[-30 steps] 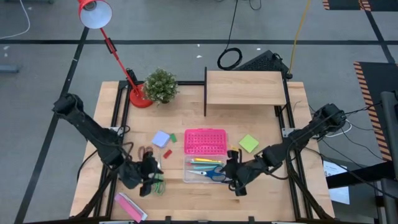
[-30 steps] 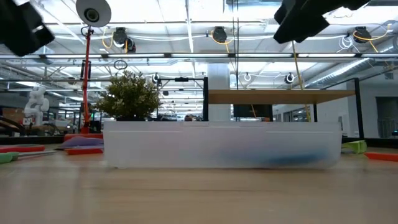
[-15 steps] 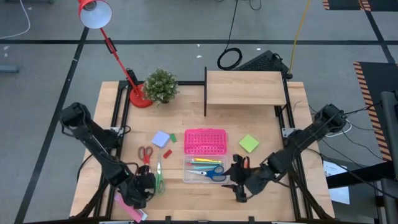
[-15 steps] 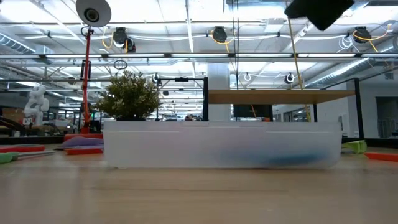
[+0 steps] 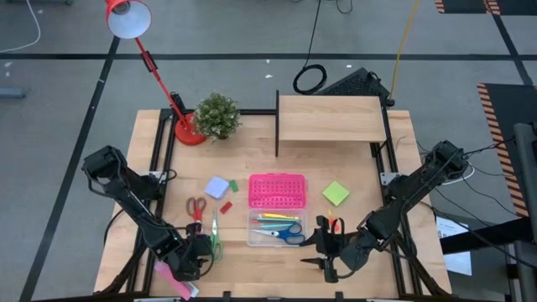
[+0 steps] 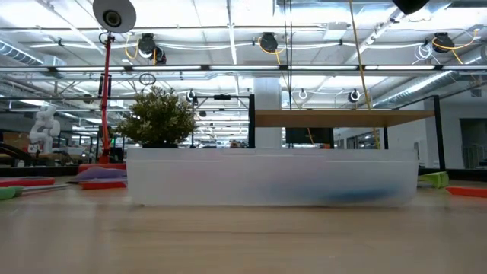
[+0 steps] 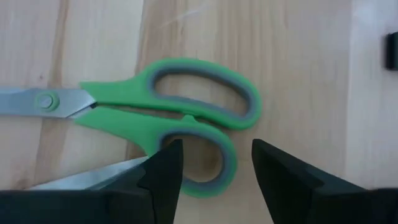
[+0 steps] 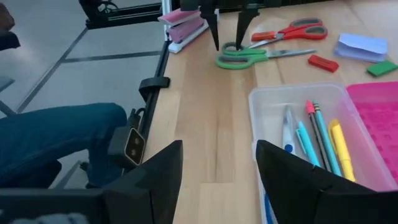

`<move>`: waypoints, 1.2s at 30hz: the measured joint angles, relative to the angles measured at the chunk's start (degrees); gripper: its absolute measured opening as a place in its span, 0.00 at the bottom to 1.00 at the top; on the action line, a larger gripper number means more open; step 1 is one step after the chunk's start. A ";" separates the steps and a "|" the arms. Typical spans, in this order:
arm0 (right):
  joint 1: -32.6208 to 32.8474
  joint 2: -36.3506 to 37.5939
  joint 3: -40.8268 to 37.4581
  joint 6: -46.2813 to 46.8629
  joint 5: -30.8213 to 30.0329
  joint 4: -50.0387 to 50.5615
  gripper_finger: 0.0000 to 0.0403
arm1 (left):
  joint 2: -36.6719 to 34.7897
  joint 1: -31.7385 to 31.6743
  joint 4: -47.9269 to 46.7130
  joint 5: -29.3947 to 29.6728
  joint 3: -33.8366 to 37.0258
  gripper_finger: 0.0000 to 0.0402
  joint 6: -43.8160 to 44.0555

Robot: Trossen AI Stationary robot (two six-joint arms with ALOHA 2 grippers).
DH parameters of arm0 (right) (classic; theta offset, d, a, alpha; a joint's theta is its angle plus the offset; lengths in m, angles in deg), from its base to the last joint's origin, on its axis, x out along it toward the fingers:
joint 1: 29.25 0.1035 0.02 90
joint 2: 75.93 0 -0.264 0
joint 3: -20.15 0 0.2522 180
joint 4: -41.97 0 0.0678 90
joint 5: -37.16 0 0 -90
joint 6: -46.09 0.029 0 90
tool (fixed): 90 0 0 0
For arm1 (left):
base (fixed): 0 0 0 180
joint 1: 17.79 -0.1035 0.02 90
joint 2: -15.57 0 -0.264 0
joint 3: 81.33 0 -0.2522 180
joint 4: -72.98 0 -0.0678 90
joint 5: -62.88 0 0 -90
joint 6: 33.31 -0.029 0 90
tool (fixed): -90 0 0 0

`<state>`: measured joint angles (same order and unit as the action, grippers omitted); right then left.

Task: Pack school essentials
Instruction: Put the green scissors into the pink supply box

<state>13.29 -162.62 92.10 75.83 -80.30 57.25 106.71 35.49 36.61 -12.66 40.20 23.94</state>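
On the light wooden table (image 5: 252, 260), seen from above, the left gripper (image 5: 200, 252) sits near the front edge just beside the green-handled scissors (image 5: 215, 241), and the right gripper (image 5: 322, 249) hangs at the front right of the clear plastic box (image 5: 275, 230), which holds blue-handled scissors (image 5: 289, 234) and several thin pens and pencils. The red-handled scissors (image 5: 195, 206) lie left of the box, with the pale-blue square note pad (image 5: 217, 187) behind them; the lime-green square note pad (image 5: 336, 193) lies to the right of the pink perforated lid (image 5: 276, 191). A flat pink oblong packet (image 5: 175, 278) rests at the front left edge. In the low view, the box fills the middle ground (its contents show only as a blue blur). In the left wrist view, the dark fingers (image 7: 163, 177) stand apart and empty over the lower handle loop of the green scissors. In the right wrist view, that arm's fingers (image 8: 158, 174) are likewise spread wide and hold nothing, with the box just beyond them.
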 joint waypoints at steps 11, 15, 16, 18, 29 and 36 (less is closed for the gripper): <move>0.26 -0.26 0.00 -0.92 0.24 0.17 0.49 | 0.61 0.33 -1.20 -0.97 0.02 0.35 0.04; 0.39 -0.26 0.00 -0.90 0.41 0.17 0.49 | 1.64 0.56 -1.12 -0.95 0.02 0.35 -0.60; 0.37 -0.26 0.00 -0.90 0.41 0.15 0.49 | 2.01 0.91 -1.13 -0.90 0.02 0.36 -0.99; 0.37 -0.26 0.00 -0.88 0.41 0.05 0.49 | 3.14 1.29 -1.11 -0.57 -0.18 0.37 -1.95; 0.68 -0.26 0.00 -0.86 0.35 0.00 0.49 | 4.98 3.52 -0.71 3.18 -0.11 0.15 -7.28; 0.70 -0.25 0.00 -0.62 0.30 0.00 0.49 | 2.25 3.78 -2.53 4.18 0.21 0.05 -11.43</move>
<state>13.99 -162.87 92.10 75.21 -80.01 57.25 108.95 39.26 34.08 -8.48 40.41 12.51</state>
